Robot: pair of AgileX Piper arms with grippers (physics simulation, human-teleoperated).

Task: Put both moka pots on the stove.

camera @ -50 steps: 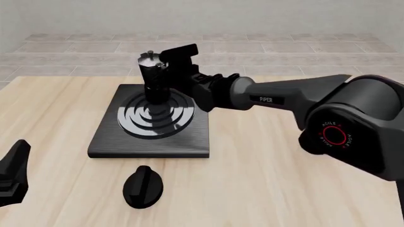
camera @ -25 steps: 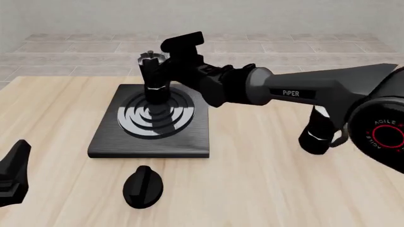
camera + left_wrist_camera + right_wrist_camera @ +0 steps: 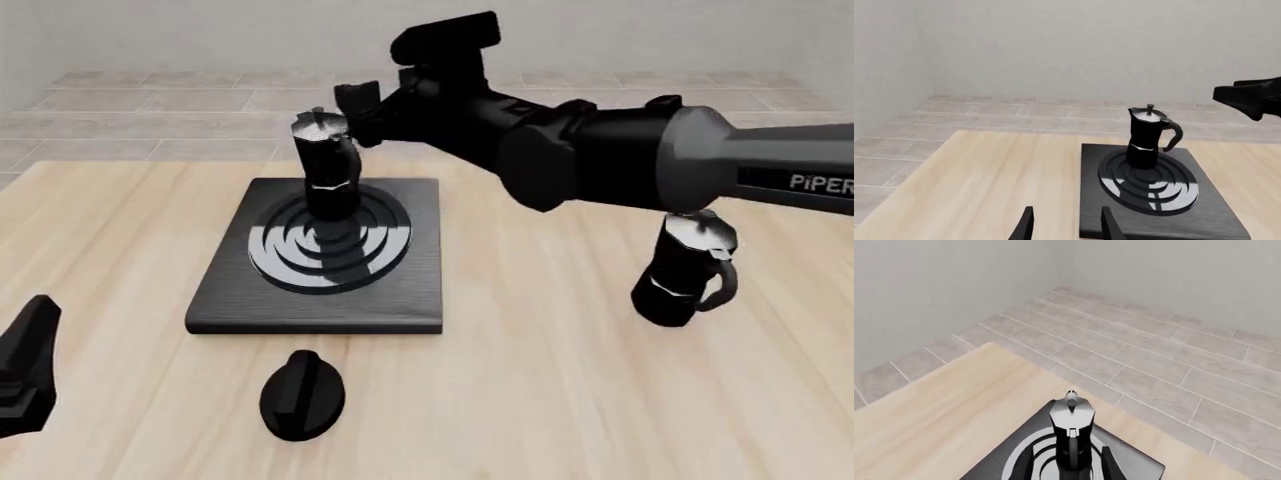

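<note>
With one moka pot (image 3: 327, 165) upright on the stove (image 3: 400, 290), we see the second pot (image 3: 681, 268) at approx. 4 o'clock from the right gripper (image 3: 358, 105), fingers spread w/ nothing held, and this arm is nearer.

The right arm stretches far forward, its right gripper (image 3: 358, 108) raised with jaws parted. The left gripper (image 3: 27, 370) sits low, jaws parted.

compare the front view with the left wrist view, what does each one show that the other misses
Only the front view shows the second black faceted moka pot standing on the wooden table off the stove, and the black oval knob. Only the left wrist view shows the left claw open. Both show the dark slab stove with one black moka pot upright on its rings.
</note>
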